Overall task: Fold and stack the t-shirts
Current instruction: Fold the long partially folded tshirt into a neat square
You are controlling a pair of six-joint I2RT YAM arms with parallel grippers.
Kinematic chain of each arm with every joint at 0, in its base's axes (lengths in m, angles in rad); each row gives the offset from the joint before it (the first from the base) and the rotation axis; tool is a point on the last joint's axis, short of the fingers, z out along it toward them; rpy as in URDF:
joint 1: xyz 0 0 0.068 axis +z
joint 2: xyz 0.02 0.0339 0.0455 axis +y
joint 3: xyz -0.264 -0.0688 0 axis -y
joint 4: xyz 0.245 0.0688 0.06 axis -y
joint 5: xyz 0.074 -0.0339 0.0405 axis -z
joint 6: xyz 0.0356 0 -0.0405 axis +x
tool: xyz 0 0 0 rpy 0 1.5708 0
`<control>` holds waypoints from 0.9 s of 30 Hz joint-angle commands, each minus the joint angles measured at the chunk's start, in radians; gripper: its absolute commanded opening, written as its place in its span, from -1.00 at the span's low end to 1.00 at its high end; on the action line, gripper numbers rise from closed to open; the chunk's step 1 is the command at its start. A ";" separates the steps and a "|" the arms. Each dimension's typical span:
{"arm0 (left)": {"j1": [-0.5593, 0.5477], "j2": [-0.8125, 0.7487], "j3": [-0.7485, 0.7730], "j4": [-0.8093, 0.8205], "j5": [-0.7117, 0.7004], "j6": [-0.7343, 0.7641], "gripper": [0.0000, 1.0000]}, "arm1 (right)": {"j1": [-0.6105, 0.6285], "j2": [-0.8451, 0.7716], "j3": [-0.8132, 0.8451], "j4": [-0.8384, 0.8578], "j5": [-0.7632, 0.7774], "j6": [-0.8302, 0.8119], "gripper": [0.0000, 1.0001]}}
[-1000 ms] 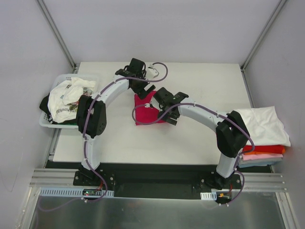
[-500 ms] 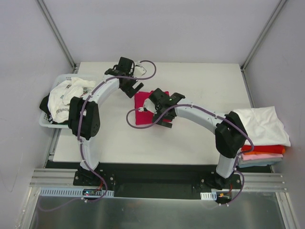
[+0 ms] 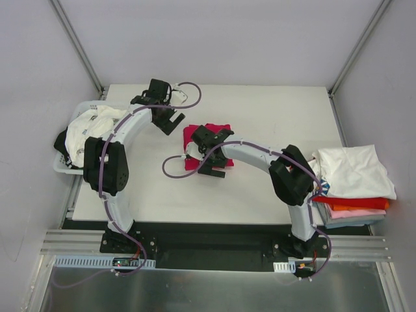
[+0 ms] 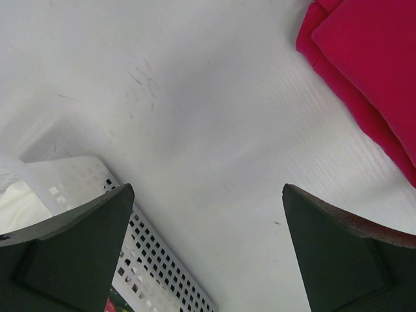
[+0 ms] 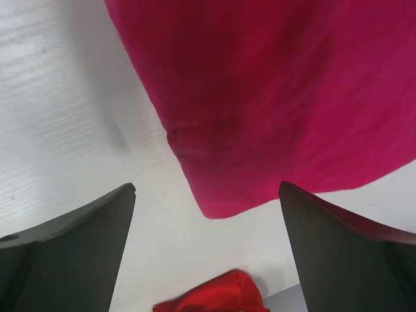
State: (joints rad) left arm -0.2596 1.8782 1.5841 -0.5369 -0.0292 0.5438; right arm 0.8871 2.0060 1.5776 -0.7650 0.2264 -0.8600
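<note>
Both arms have swung left. Left gripper (image 4: 207, 188) sits beside folded crimson t-shirt (image 5: 292, 97); right gripper (image 5: 207, 186) hovers over it. Both gape wide, empty.

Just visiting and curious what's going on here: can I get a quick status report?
Left gripper open, empty, over the table by the basket. Right gripper open above the folded magenta t-shirt edge, not gripping. Nothing in the way.
</note>
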 commanded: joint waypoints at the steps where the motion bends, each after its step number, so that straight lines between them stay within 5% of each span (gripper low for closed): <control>1: 0.017 -0.065 -0.025 -0.005 0.008 0.010 0.99 | 0.001 0.031 0.079 -0.005 -0.006 -0.034 0.94; 27: 0.022 -0.077 -0.053 0.000 0.017 0.018 0.98 | -0.076 0.151 0.234 0.052 0.013 -0.040 0.93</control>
State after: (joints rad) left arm -0.2470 1.8565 1.5276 -0.5365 -0.0269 0.5453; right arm 0.8242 2.1803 1.7683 -0.7429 0.2348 -0.9058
